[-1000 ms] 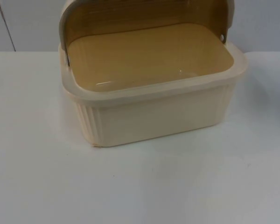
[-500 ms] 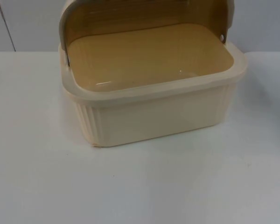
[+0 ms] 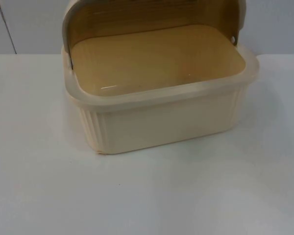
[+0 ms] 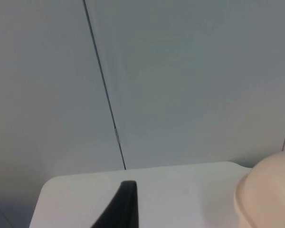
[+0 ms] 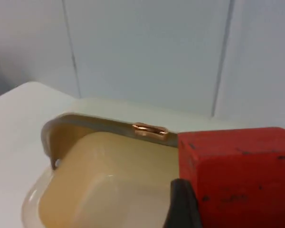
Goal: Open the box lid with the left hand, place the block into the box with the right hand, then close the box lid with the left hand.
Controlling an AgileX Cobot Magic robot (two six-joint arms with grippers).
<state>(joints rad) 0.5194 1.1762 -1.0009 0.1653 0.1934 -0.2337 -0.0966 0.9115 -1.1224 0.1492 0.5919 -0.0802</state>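
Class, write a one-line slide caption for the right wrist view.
Right gripper carries the red block toward the open box.

The box (image 3: 161, 115) is a cream plastic tub with rounded corners, a broad pale rim and fine vertical ribbing on its left front wall. It stands on the table towards the far side, turned a little so its near left corner comes closest. Its inside is a plain tan colour with nothing in it. The lid (image 3: 152, 12) is swung open and stands up behind the far rim, curved like a hood (a small copper-coloured clasp (image 5: 149, 129) sits at the middle of its edge). The block (image 5: 237, 173) is bright red with scuffed dark marks, square-edged, held short of the box's open interior.
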